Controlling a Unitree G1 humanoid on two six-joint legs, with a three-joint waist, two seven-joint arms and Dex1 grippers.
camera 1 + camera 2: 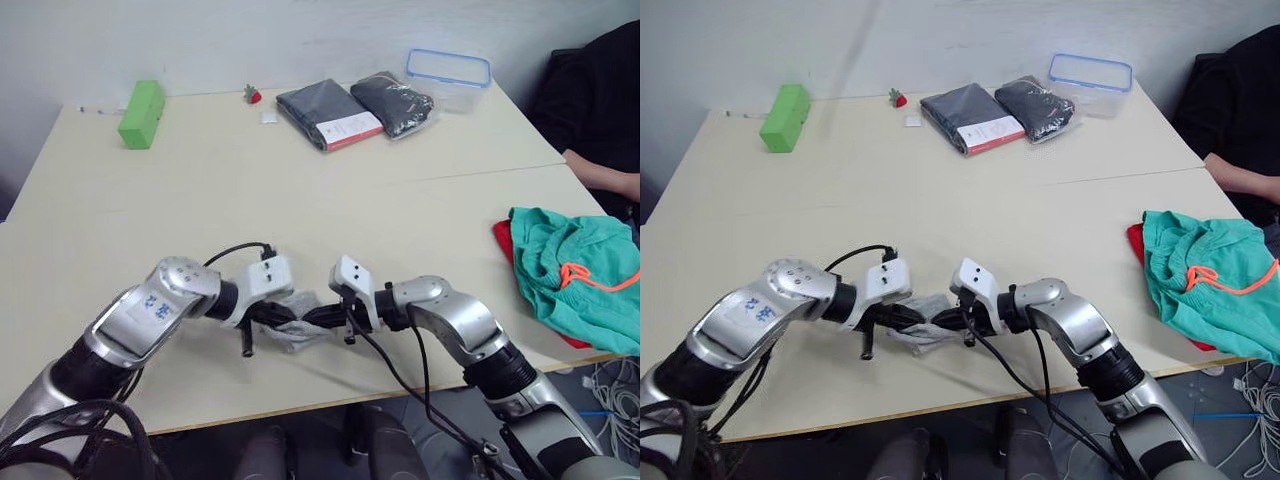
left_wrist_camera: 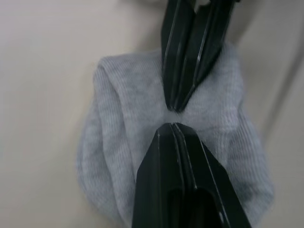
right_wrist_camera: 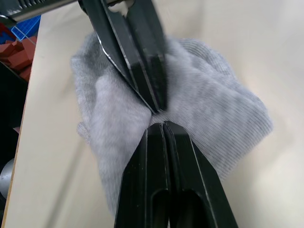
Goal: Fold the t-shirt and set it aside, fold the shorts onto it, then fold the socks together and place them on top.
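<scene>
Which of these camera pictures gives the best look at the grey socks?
The left wrist view: the socks lie bunched on the table, knit ribs plain, with both end effectors' closed tips meeting on them. The right wrist view shows much the same from the opposite side. In the head views they are a small grey wad between the end effectors.

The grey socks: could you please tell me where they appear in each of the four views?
Left eye view: socks near the front table edge, between both grippers.
Right eye view: socks, same spot.
Left wrist view: socks centre, under the fingertips.
Right wrist view: socks centre.
Shared landmark: the two grippers meeting tip to tip.
</scene>
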